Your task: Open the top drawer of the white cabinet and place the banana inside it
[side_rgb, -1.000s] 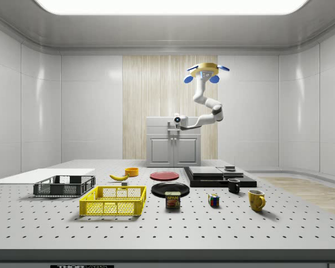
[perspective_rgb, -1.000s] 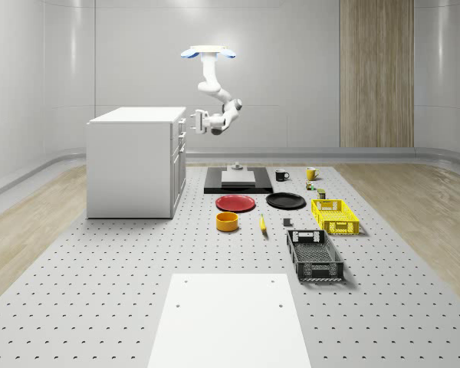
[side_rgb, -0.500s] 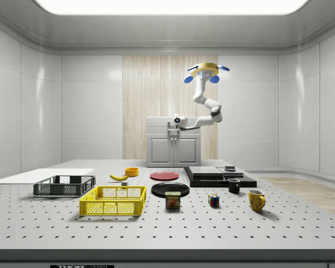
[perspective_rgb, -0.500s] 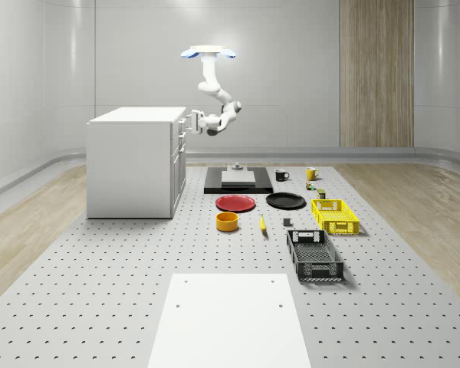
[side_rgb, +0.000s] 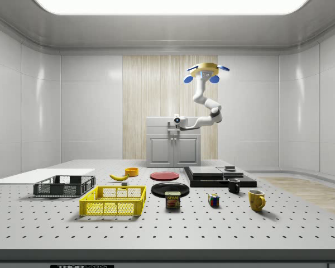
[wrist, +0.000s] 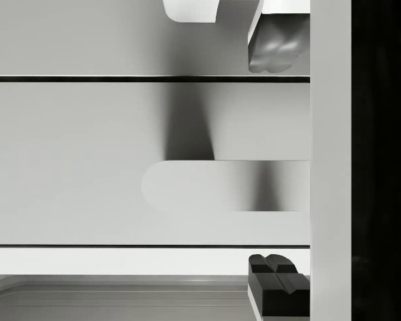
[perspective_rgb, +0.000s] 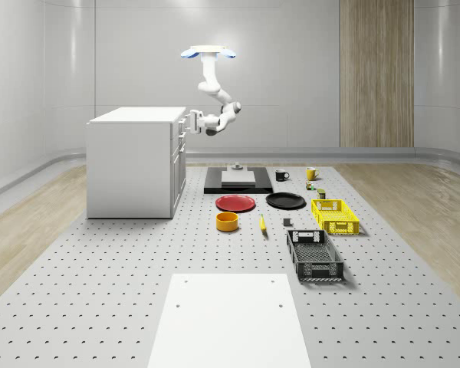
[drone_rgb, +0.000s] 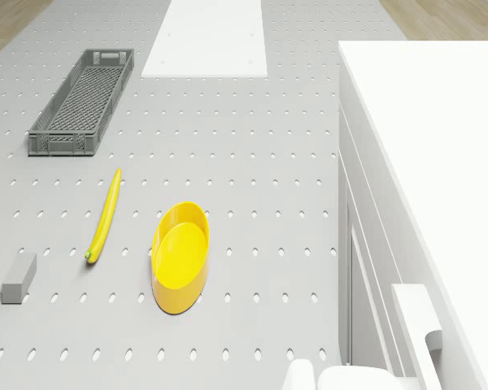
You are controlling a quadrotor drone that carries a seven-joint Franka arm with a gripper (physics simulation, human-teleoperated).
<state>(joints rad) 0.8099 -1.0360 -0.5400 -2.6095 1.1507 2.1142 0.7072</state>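
In the whole-scene view the quadrotor drone with blue rotors (perspective_rgb: 208, 53) hovers in the air just to the right of the white box-shaped cabinet (perspective_rgb: 130, 162), above the perforated grey table (perspective_rgb: 100, 291). Its white jointed arm bends down and back toward the cabinet, placing the two-finger gripper (perspective_rgb: 187, 122) at the top drawer front (perspective_rgb: 181, 127). The slim yellow banana (perspective_rgb: 262, 223) lies on the table beside the round yellow bowl (perspective_rgb: 227, 221), well apart from the cabinet. The yellow mesh crate (perspective_rgb: 334, 215) and the dark grey mesh crate (perspective_rgb: 313, 255) both look empty.

In the side view the gripper (side_rgb: 173, 125) sits against the upper front of the cabinet (side_rgb: 173, 142). The banana (side_rgb: 119, 177) rests on the table next to the bowl (side_rgb: 132, 171). Nothing shows inside the yellow crate (side_rgb: 113, 201) or the dark crate (side_rgb: 64, 186).

In the drone view the banana (drone_rgb: 104, 214) lies flat just beside the bowl (drone_rgb: 180, 257), which holds nothing. The dark crate (drone_rgb: 82, 103) is likewise bare inside. The cabinet top (drone_rgb: 439, 146) runs along one edge.

In the wrist view the fingertips (wrist: 275, 291) stand spread wide, one on either side of the rounded white drawer handle (wrist: 224, 186), not clamped on it. The drawer front (wrist: 73, 160) appears flush and closed.
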